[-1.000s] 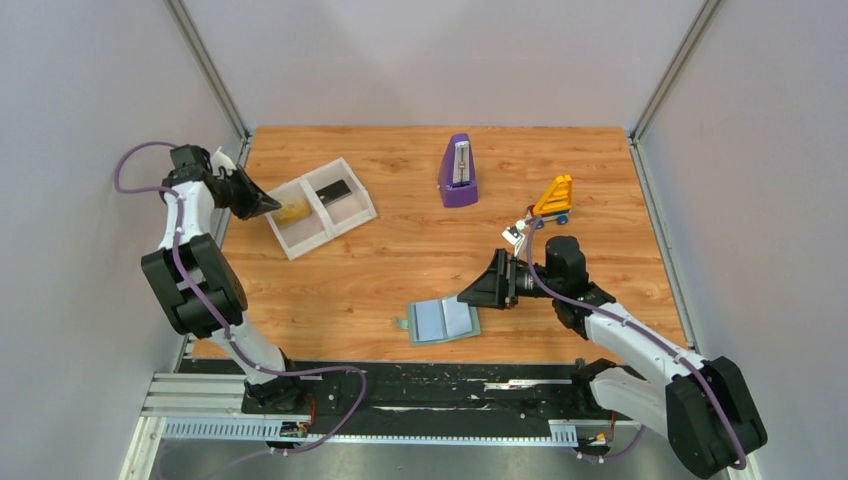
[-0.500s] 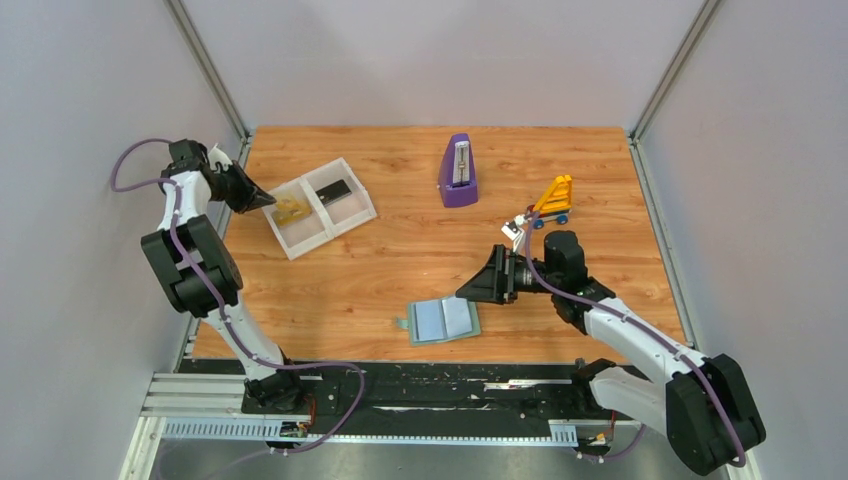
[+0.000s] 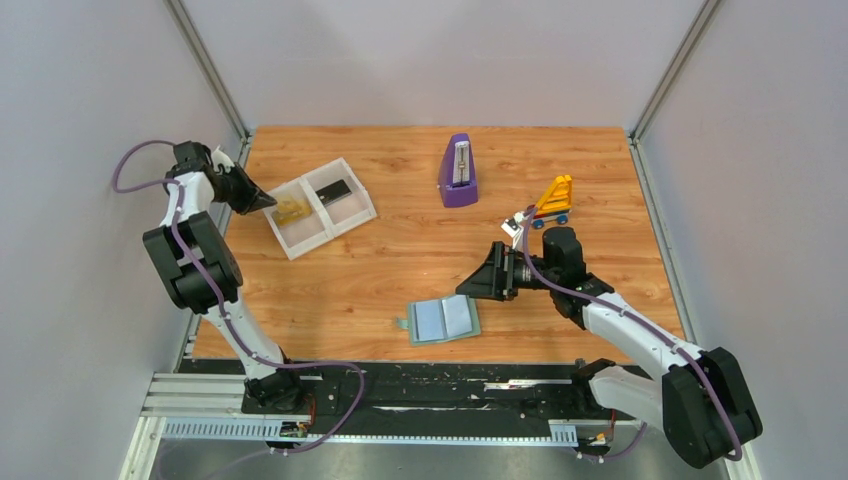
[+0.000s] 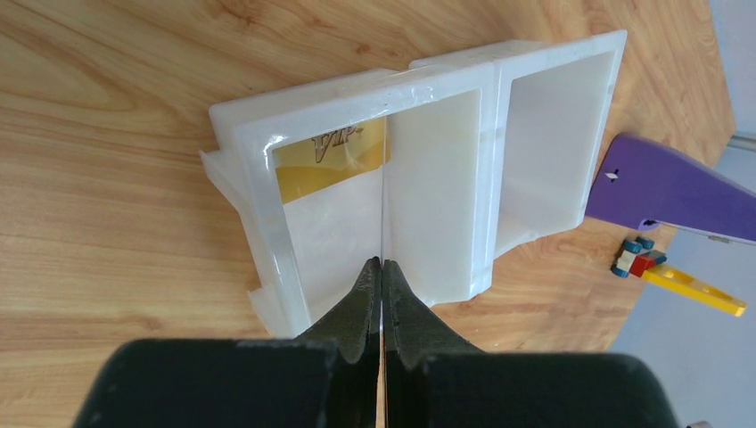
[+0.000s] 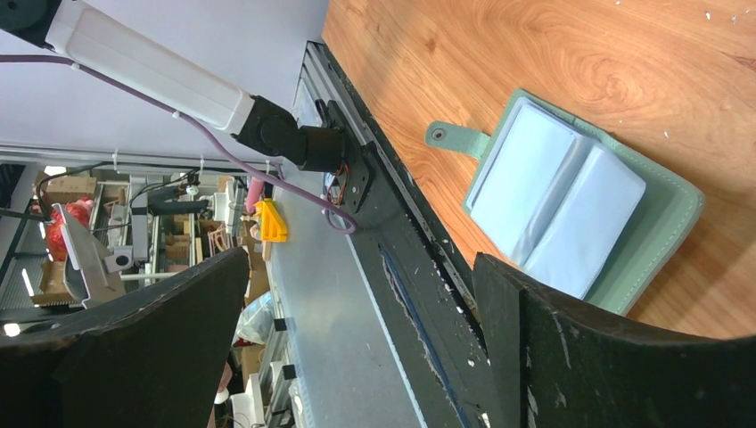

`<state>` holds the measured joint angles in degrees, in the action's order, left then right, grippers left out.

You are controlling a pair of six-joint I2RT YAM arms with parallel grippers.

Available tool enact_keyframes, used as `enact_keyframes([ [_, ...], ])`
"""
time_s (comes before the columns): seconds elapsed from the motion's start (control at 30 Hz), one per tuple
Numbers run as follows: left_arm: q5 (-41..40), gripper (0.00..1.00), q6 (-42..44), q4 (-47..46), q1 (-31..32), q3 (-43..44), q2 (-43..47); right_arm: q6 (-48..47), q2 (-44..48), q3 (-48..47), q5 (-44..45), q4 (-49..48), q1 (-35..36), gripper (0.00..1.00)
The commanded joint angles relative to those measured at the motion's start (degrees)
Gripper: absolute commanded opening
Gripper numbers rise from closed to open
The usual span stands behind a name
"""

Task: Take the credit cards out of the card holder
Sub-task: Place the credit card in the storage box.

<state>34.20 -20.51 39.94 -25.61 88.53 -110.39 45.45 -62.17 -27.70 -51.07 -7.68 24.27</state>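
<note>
The left arm rises from its base at the near left edge of the table (image 3: 420, 250), folds back at a high elbow and reaches to the far left. Its wrist turns right, so the left gripper (image 3: 262, 203) points at the left end of the white two-compartment tray (image 3: 305, 245). In the left wrist view the black fingers (image 4: 361, 303) are pressed together, tips over the tray's left compartment. The pictures do not show whether anything thin is caught between them.

The gold card (image 3: 292, 212) lies in the tray's left compartment. The wrist view shows it against the compartment's far end with "VIP" lettering on it. The dark card (image 3: 335, 190) lies in the right compartment.

The right arm stretches low from the near right corner toward the middle of the table, wrist level. The right gripper (image 3: 470, 288) points left, and its jaws are spread as wide as they go. It sits just beside the far right corner of the card holder (image 3: 443, 320); I cannot tell whether it touches. The holder lies open and flat near the table's near edge, with its pale pockets facing up. Its strap tab (image 3: 401, 323) sticks out to the left.

A purple metronome (image 3: 458, 172) stands far on the table. A yellow toy vehicle (image 3: 553, 198) sits to its right.
</note>
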Motion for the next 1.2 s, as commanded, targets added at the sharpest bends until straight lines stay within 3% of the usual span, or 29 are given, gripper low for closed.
enact_keyframes([
  [0.0,0.1,0.0,-1.3,-2.7,0.1,-0.6,-1.1,-1.8,0.2,-2.4,0.1,-0.2,-0.3,1.0],
  [0.73,-6.9,0.04,-1.2,-1.0,3.3,2.6,-6.1,-3.2,0.1,-3.8,0.4,1.6,-1.6,1.0],
  [1.17,-11.1,0.21,-0.6,2.7,4.1,7.9,-7.9,-3.4,1.0,-4.4,0.1,3.2,-2.8,1.0],
])
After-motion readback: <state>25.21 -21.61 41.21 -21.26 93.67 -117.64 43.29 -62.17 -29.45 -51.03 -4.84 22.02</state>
